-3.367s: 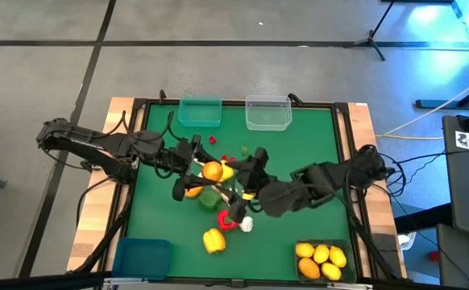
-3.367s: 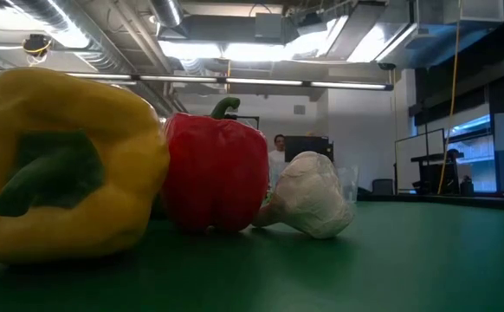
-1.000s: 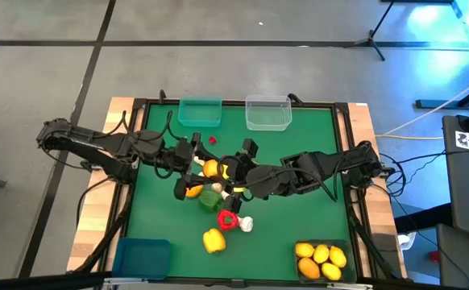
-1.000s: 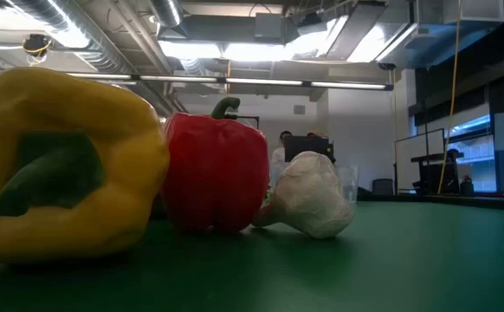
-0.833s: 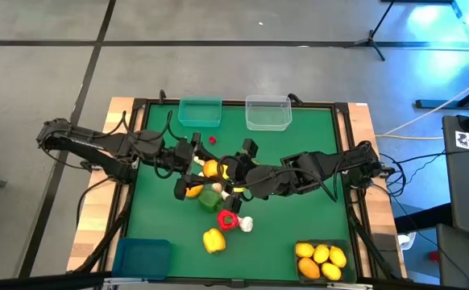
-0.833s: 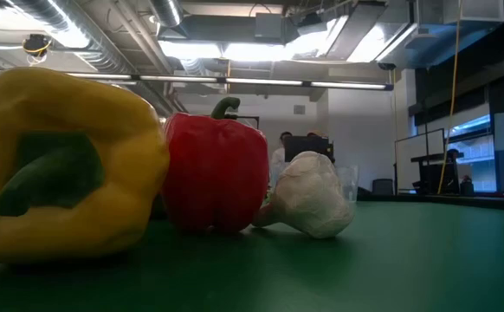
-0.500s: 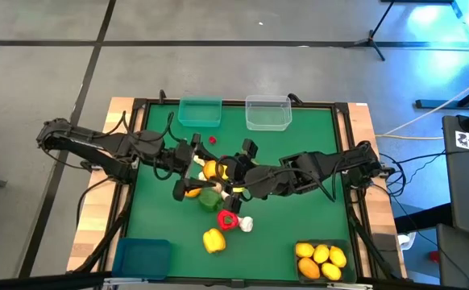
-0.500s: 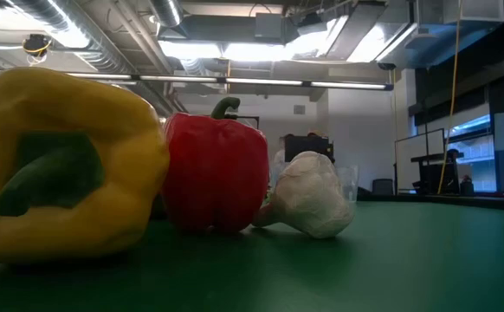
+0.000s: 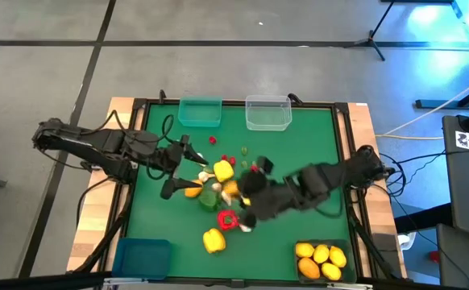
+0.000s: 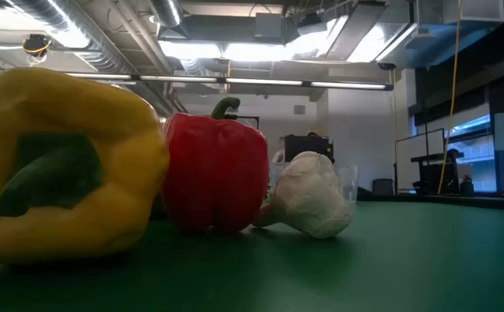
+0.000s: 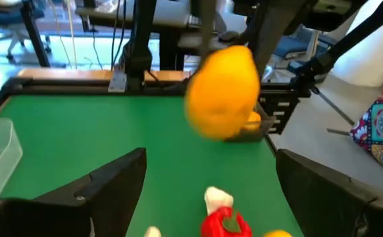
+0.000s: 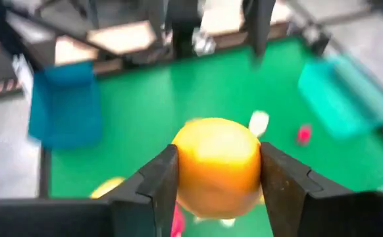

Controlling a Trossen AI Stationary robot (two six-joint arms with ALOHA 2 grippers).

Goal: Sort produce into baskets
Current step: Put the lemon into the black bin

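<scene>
My left gripper hangs spread wide at nine o'clock; my right gripper, reaching in from three o'clock, clamps an orange citrus.

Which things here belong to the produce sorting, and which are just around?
Job: orange citrus in the right gripper; left gripper, open; yellow pepper; red pepper; garlic; teal bin; clear bin; blue bin.
Around: tripod stand; floor cable.

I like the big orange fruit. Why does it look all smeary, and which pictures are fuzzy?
Left wrist view: the orange fruit is smeared by motion blur, its edges soft. Right wrist view: the fruit sits between the right gripper fingers, with the background bins streaked. Low view: the yellow pepper looks huge because it is close.
</scene>
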